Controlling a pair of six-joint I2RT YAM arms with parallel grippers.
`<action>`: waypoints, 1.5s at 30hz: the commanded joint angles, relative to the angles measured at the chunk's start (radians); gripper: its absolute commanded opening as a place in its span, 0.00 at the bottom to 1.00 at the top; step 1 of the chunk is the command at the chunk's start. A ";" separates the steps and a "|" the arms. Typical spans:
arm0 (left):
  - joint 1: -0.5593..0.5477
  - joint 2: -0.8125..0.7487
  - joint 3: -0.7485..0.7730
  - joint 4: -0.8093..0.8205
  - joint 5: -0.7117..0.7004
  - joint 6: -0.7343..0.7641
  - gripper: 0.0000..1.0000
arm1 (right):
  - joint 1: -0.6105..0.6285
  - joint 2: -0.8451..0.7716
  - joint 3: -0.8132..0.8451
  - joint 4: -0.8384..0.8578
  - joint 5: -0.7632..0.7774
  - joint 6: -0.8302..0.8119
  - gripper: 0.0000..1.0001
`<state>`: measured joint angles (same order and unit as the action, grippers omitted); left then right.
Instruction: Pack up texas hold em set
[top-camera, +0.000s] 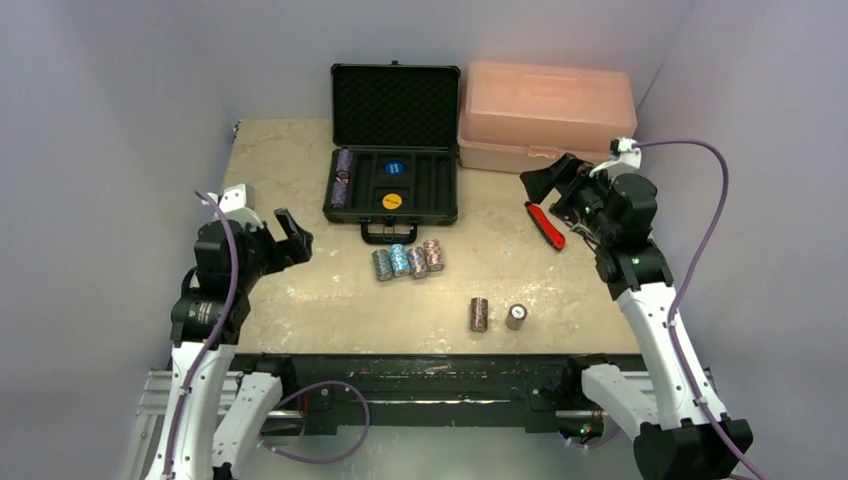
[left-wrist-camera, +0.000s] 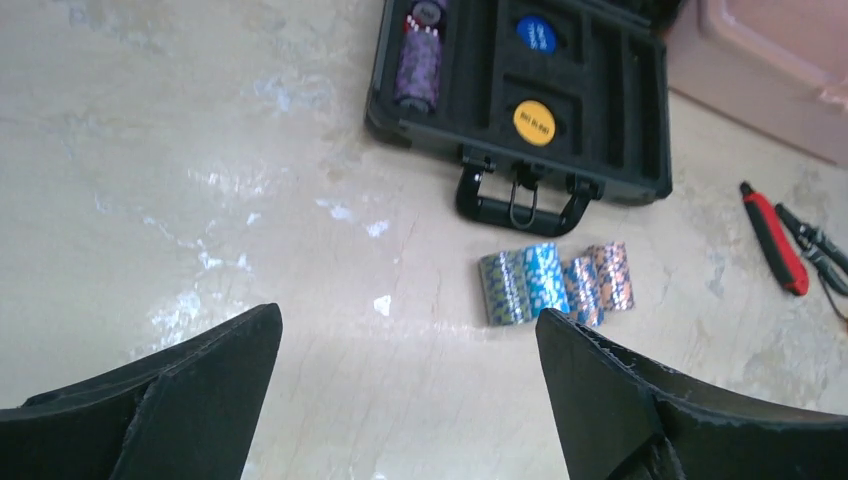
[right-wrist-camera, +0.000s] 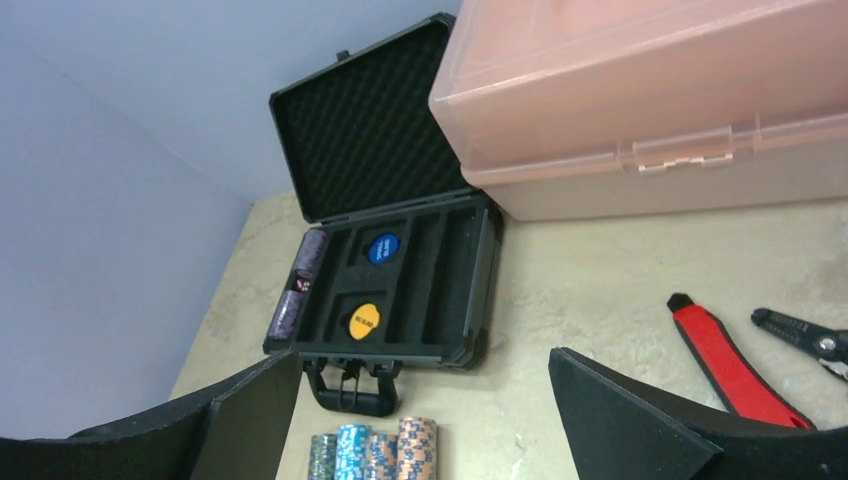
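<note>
An open black poker case (top-camera: 395, 185) lies at the table's back centre, holding a purple chip row (top-camera: 344, 178), a blue button (top-camera: 393, 168) and a yellow button (top-camera: 392, 201). Several chip stacks (top-camera: 407, 261) lie side by side in front of its handle; they show in the left wrist view (left-wrist-camera: 555, 283) and the right wrist view (right-wrist-camera: 375, 452). Two more stacks (top-camera: 479, 314) (top-camera: 516, 317) stand nearer the front. My left gripper (top-camera: 285, 235) is open and empty, left of the chips. My right gripper (top-camera: 548, 190) is open and empty, right of the case.
A closed pink plastic box (top-camera: 543, 117) stands at the back right, touching the case. A red-handled tool (top-camera: 546, 225) lies on the table under my right gripper. Grey walls enclose the table on three sides.
</note>
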<state>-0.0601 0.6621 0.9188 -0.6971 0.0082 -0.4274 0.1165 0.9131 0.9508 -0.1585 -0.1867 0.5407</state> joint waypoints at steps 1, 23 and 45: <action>-0.010 -0.007 -0.010 -0.026 0.043 0.063 1.00 | -0.002 -0.004 0.041 -0.104 0.005 -0.011 0.99; -0.084 0.124 0.003 -0.044 0.192 0.091 0.90 | 0.193 0.038 0.009 -0.651 0.260 0.152 0.99; -0.145 0.168 0.014 -0.069 0.224 0.103 0.83 | 0.238 -0.079 -0.231 -0.763 0.317 0.280 0.99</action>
<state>-0.1928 0.8268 0.9016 -0.7734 0.2146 -0.3466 0.3397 0.8310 0.7410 -0.9142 0.0963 0.7872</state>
